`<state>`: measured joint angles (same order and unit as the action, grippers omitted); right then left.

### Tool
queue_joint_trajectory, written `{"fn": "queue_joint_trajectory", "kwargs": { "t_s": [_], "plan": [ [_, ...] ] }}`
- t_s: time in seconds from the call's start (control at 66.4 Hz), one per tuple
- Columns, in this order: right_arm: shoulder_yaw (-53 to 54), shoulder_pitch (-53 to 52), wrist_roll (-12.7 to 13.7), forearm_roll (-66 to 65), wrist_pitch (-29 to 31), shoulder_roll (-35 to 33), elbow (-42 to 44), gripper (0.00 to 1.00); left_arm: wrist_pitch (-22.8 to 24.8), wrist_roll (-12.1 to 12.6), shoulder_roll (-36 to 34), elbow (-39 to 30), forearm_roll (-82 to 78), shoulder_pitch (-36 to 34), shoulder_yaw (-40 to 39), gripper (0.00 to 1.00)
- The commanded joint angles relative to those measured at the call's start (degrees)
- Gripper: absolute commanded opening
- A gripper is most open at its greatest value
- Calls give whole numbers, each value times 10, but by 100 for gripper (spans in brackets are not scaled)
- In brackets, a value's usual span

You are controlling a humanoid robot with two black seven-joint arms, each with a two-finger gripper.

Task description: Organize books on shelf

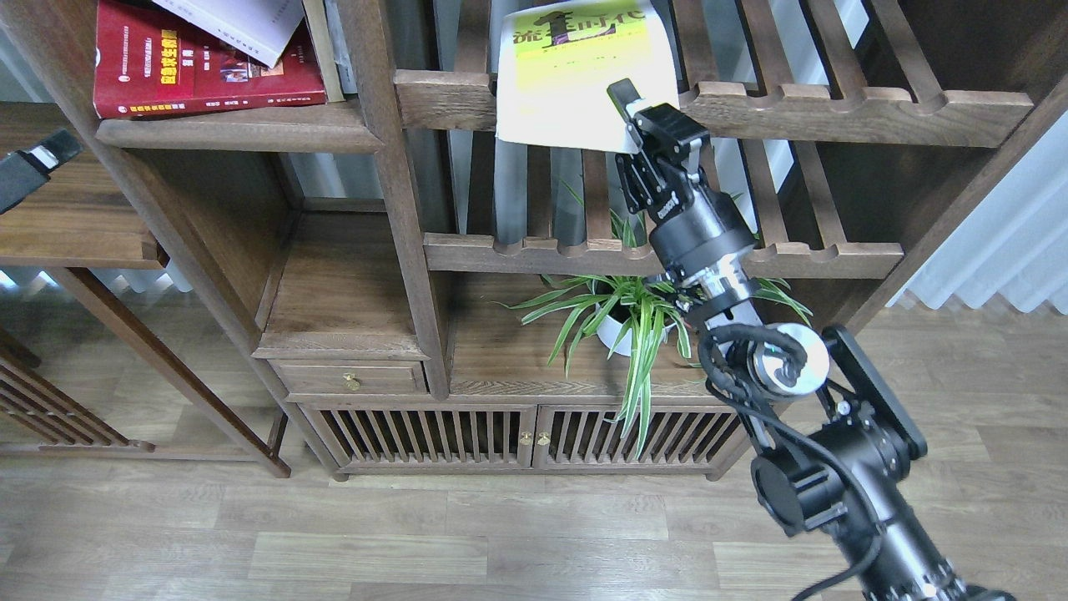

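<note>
The yellow-green book (576, 75) with a black Chinese title lies tilted on the upper slatted rack (834, 104). Its lower edge overhangs the front rail. My right gripper (625, 125) grips the book's lower right corner, one finger (622, 92) on top of the cover and the other beneath. The dark red book (200, 71) lies flat on the solid dark-brown shelf (242, 133) at upper left. The white-lavender book (242, 21) rests askew on top of it. Only a black tip of my left gripper (32, 164) shows at the left edge.
A potted spider plant (634, 321) stands on the cabinet top under my right forearm. A second slatted rack (542, 250) runs below the book. A thick upright post (392, 167) separates the solid shelf from the racks. A small drawer (350, 380) sits at lower left.
</note>
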<state>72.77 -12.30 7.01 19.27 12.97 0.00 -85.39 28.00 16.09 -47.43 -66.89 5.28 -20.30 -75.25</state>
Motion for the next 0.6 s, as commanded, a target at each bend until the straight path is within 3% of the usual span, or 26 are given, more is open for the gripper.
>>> {"fn": "queue_joint_trajectory", "kwargs": {
  "t_s": [0.0,0.12,0.241,0.331,0.467,0.587],
  "plan": [
    [12,104,34,17,71,0,-25,4,0,0,-1,20,0,1,-1,99],
    [9,205,42,52,150,-32,-25,4,0,-1,1,33,0,12,4,99],
    [3,318,77,67,150,-73,-5,5,0,-4,36,33,2,29,17,99],
    [0,351,96,67,150,-75,15,5,0,-6,101,19,16,56,27,98],
    [-41,358,98,67,150,-76,21,5,0,1,189,-10,105,124,72,97],
    [-90,353,99,63,150,-76,21,5,0,0,196,-18,225,133,170,98]
  ]
}}
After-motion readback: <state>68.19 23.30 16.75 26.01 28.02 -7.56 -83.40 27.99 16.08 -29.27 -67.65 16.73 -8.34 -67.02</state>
